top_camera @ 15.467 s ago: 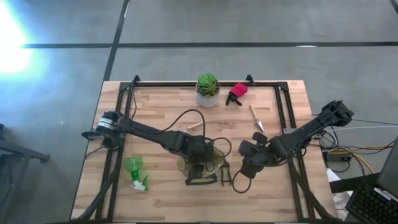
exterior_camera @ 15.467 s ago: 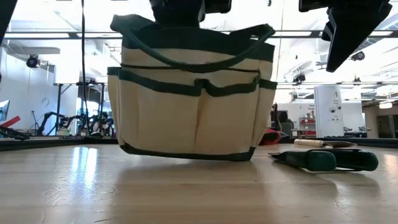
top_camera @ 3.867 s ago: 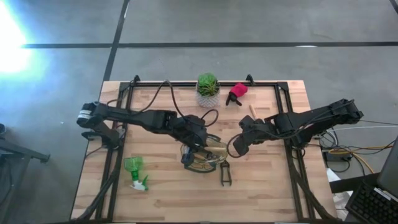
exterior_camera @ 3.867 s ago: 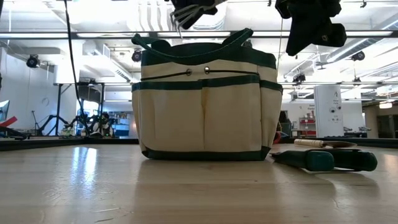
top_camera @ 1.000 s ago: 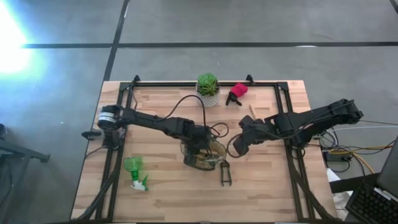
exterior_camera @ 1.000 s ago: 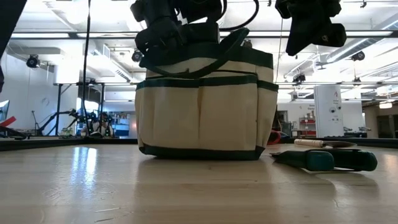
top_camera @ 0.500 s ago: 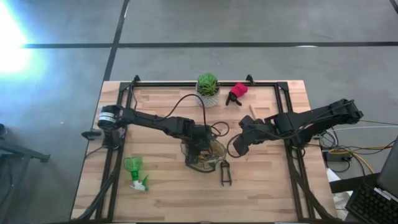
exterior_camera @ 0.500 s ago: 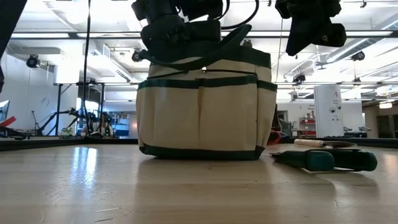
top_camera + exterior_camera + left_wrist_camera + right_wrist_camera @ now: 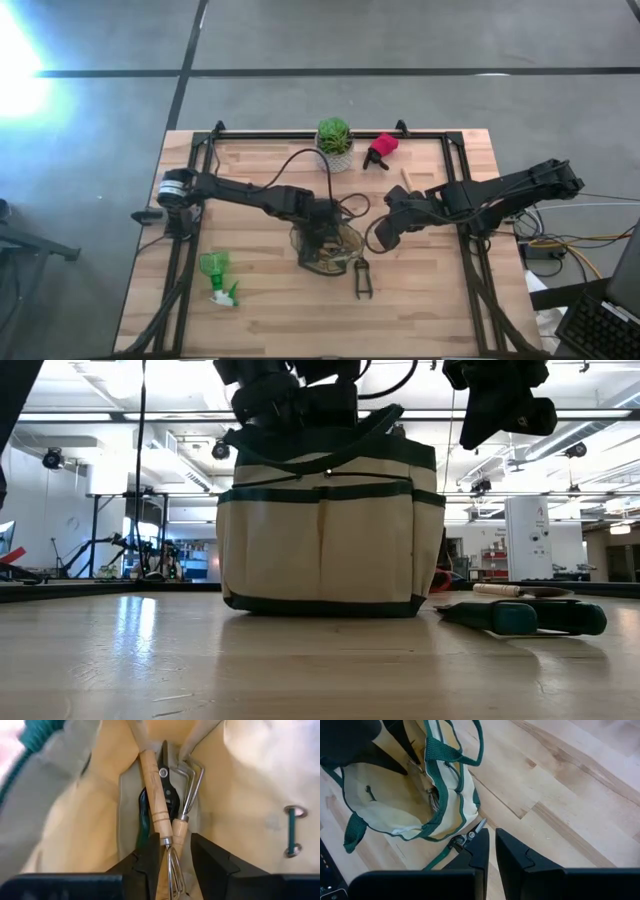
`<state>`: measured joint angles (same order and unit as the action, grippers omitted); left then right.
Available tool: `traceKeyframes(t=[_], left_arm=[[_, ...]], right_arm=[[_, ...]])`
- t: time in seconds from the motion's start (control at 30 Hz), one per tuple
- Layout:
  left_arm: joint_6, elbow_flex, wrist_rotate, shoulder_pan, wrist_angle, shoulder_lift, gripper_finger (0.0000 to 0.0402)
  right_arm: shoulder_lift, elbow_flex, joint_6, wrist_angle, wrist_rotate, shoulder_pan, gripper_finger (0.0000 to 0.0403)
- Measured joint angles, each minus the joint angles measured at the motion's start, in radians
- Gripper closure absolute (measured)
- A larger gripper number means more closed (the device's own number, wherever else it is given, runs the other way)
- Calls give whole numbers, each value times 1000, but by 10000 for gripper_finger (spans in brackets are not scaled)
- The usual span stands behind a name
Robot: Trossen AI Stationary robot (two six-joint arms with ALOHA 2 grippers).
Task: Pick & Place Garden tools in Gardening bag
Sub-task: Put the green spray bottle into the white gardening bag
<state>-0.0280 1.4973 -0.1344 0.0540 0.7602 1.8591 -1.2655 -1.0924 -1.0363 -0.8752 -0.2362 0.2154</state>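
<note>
From above, my left gripper (image 9: 322, 238) has sunk deeper into the cream-and-olive fabric gardening bag (image 9: 345, 250) than a second ago, while the dark metal pruner (image 9: 362, 279) lies on the table just beside it. At table level, the bag sits squarer. In my left wrist view, the fingers (image 9: 152, 862) stand apart around a wooden-handled metal fork (image 9: 172, 862), closing to grip it inside. My right gripper (image 9: 491, 851) hangs nearly clenched, empty, above that pruner: likely next.

Gardening bag (image 9: 325, 246) at table (image 9: 260, 310) centre; pruners (image 9: 362, 280) at its 4 o'clock, spray bottle (image 9: 217, 277) at 8, potted plant (image 9: 334, 144) at 12.
</note>
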Motion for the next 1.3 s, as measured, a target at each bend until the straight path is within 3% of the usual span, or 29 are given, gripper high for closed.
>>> traceKeyframes(t=[0.43, 1.3], left_arm=[[3, 54, -6, 2, 73, 0, 304], [-26, 136, -10, 8, 153, -68, 381]], right_arm=[[0, 0, 0, 0, 0, 0, 376], [0, 0, 0, 0, 0, 0, 376]])
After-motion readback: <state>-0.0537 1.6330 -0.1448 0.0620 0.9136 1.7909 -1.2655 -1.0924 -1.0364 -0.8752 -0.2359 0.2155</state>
